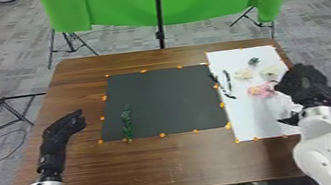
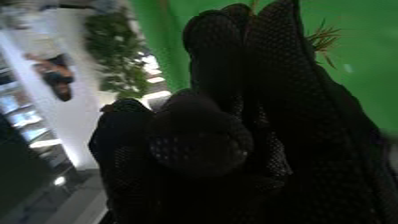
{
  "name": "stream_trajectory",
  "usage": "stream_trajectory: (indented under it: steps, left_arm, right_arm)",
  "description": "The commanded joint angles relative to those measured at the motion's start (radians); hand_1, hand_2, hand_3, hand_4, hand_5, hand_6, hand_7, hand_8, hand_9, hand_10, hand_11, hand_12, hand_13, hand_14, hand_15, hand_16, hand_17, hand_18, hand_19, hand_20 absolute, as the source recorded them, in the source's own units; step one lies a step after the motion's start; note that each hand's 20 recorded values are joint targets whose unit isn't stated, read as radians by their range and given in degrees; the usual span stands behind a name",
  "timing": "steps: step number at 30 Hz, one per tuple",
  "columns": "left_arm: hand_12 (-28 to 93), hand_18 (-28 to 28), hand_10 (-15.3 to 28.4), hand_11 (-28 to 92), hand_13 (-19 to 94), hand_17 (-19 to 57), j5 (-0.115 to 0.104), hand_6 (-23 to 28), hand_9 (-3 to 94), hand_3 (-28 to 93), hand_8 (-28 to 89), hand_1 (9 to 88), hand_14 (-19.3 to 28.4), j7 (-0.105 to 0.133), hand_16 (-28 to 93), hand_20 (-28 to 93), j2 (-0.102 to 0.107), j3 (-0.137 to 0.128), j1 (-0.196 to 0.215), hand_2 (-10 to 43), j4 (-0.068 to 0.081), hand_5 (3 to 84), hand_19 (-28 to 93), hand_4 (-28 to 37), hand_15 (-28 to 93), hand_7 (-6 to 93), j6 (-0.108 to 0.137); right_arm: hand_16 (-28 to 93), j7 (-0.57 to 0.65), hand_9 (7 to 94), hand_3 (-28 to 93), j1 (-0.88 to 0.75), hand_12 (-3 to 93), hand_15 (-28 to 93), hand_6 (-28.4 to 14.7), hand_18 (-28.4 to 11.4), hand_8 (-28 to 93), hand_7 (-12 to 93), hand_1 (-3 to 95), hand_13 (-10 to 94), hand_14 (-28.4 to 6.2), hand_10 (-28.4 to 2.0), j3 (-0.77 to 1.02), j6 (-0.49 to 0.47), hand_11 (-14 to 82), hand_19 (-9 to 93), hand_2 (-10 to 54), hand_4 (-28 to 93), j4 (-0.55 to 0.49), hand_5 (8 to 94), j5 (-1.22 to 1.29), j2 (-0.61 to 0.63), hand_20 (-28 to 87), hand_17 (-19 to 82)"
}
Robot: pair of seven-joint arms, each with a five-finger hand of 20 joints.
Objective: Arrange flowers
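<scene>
As far as you can judge, the arranging has only begun: one green sprig point(image 1: 127, 122) lies lengthwise on the black mat point(image 1: 163, 101), toward its left side, and nothing else has joined it. Most of your flowers are on the white sheet point(image 1: 253, 121) beside the mat. You have a pink flower point(image 1: 258, 90) there, two cream flowers point(image 1: 243, 74) point(image 1: 269, 70) just beyond it, and a small dark bud point(image 1: 254, 61) farther up. Near the sheet's left edge, you also see dark stems point(image 1: 228, 84), close to the mat. If the mat is where your arrangement goes, all of these have yet to be moved across and set around the sprig.

Your right hand point(image 1: 302, 82) is over the sheet's right edge, just beside the pink flower. It is nearly closed and has hold of a plant; in the right wrist view, its spiky leaves point(image 2: 324, 40) show past the glove. Your left hand point(image 1: 58, 135) rests off the mat's left side, its fingers loosely extended and holding nothing.
</scene>
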Motion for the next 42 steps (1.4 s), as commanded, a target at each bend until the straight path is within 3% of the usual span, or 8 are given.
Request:
stream_trajectory:
  steps: [1,6,20,30,35,42]
  left_arm:
    - [12,14.1,13.8,22,32,3.1,0.007,4.8,44.1,67,-7,28.1,18.1,-0.012,-3,22,0.004,0.005,0.002,-0.5,0.003,46.1,17,-23.1,35,13.0,-0.019]
    - [12,14.2,13.7,22,32,3.0,0.003,4.8,44.0,67,-7,28.1,18.1,-0.014,-3,22,-0.003,0.004,0.011,-0.5,0.002,46.1,17,-23.1,35,13.0,-0.011]
    - [12,14.2,13.6,22,32,2.7,0.007,5.0,43.8,67,-7,28.0,17.9,-0.038,-2,22,-0.006,0.004,0.019,-0.6,0.001,45.8,17,-22.9,34,12.3,-0.029]
    - [12,14.2,13.6,22,31,2.5,0.006,4.9,43.4,67,-6,28.0,18.0,-0.032,-2,22,-0.008,-0.002,0.024,-0.6,-0.001,45.6,17,-22.6,34,12.2,-0.033]
    - [12,14.2,13.6,22,31,2.4,0.007,4.8,43.4,67,-6,27.9,18.0,-0.032,-2,22,-0.015,-0.007,0.03,-0.7,-0.003,45.4,17,-22.6,34,12.2,-0.033]
    - [12,14.2,13.6,22,31,2.4,0.01,4.8,43.2,67,-6,27.9,18.0,-0.036,-2,22,-0.019,-0.01,0.027,-0.7,-0.001,45.3,17,-22.7,34,12.2,-0.038]
  right_arm:
    - [31,-0.038,91.4,56,0.231,40.0,59,0.6,-8.1,14,23,63.0,94,-0.5,-7.4,-0.22,-0.024,30.0,93,-9.5,-26,-0.047,85.1,0.095,-0.095,50,71]
    - [30,-0.062,91.4,55,0.348,39.8,59,0.2,-7.7,15,23,63.4,94,-0.4,-7.7,-0.389,-0.05,30.6,93,-9.5,-25,0.02,85.2,0.122,-0.191,50,71]
    - [29,-0.092,91.3,55,0.577,39.2,59,-0.3,-7.3,16,23,63.6,94,-0.2,-8.1,-0.704,-0.158,30.9,93,-9.5,-24,0.293,85.0,0.2,-0.35,49,72]
    - [29,-0.125,90.8,56,0.583,38.0,59,-0.5,-7.2,15,24,61.3,94,-0.4,-8.8,-0.736,-0.174,31.7,93,-9.5,-22,0.347,83.9,0.181,-0.376,48,71]
    - [31,-0.141,88.1,53,0.569,33.8,57,-0.9,-7.6,13,23,58.0,94,-0.7,-10.8,-0.728,-0.18,36.9,93,-9.5,-20,0.345,81.1,0.181,-0.37,49,70]
    - [32,-0.16,86.7,51,0.554,28.3,56,-0.9,-8.2,12,22,56.5,94,-1.1,-11.2,-0.718,-0.181,40.7,93,-9.5,-19,0.336,79.8,0.169,-0.353,49,70]
